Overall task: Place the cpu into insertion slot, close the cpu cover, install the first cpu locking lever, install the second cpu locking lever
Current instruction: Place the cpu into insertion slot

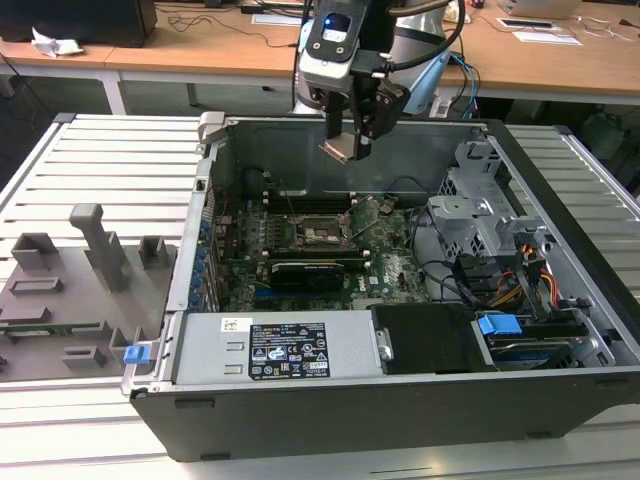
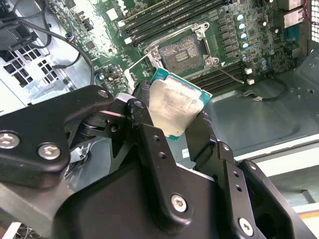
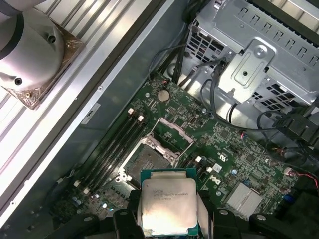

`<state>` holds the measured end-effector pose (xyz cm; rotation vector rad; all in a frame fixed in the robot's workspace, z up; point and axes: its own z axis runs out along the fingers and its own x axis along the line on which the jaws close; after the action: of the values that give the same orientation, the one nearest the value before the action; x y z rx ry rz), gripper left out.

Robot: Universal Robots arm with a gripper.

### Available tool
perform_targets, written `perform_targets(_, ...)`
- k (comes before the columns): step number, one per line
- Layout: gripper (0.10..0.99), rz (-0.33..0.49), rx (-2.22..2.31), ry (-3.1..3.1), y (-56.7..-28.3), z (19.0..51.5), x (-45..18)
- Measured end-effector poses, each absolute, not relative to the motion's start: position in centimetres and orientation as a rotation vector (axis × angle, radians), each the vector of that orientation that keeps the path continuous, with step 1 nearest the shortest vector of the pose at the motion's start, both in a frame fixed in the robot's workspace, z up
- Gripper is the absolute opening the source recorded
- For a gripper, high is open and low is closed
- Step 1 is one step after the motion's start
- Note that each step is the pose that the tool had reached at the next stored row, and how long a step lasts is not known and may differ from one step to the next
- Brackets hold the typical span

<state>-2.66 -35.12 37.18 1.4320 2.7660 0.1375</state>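
Exterior view's left: a grey fixture tray (image 1: 70,290) w/ upright blocks lies on the slatted counter (image 1: 110,150), just beside the open PC case (image 1: 400,410). The case's side wall stands btwn tray and board. Inside, the power supply (image 1: 285,350) fills the near edge. Behind it the black expansion card (image 1: 305,272) lies across the green board. The insertion slot (image 1: 318,236) sits just past the card, uncovered, w/ open room straight above. The pincer (image 1: 350,140) hangs near the case's rear wall, well clear of the board. It is clamped on the cpu (image 1: 338,150), which is tilted. Exterior view's right: the metal drive cage (image 1: 480,215) and cable bundle (image 1: 530,285) crowd that side, apart from the insertion slot.

Second wrist view: the black fingers (image 2: 144,124) pinch the cpu (image 2: 174,104) on two opposite edges, other two edges free. The insertion slot (image 2: 180,51) lies beyond, pin field bare, w/ memory slots (image 2: 159,17) close alongside.

First wrist view: the cpu (image 3: 167,206) is held apart from the insertion slot (image 3: 149,162). The cpu cover (image 3: 172,133) stands raised at one edge of it.
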Motion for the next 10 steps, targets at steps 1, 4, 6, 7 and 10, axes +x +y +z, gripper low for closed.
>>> perform_targets(1,0.529,0.137,1.439,2.762,-35.12,37.17,-2.66)
perform_targets(4,0.529,0.137,1.457,2.752,-35.13,37.15,-2.66)
perform_targets(6,0.529,0.137,1.472,2.743,-35.12,37.13,-2.66)
perform_targets(7,0.529,0.137,1.481,2.738,-35.12,37.12,-2.66)
perform_targets(10,0.529,0.136,1.505,2.724,-35.12,37.11,-2.66)
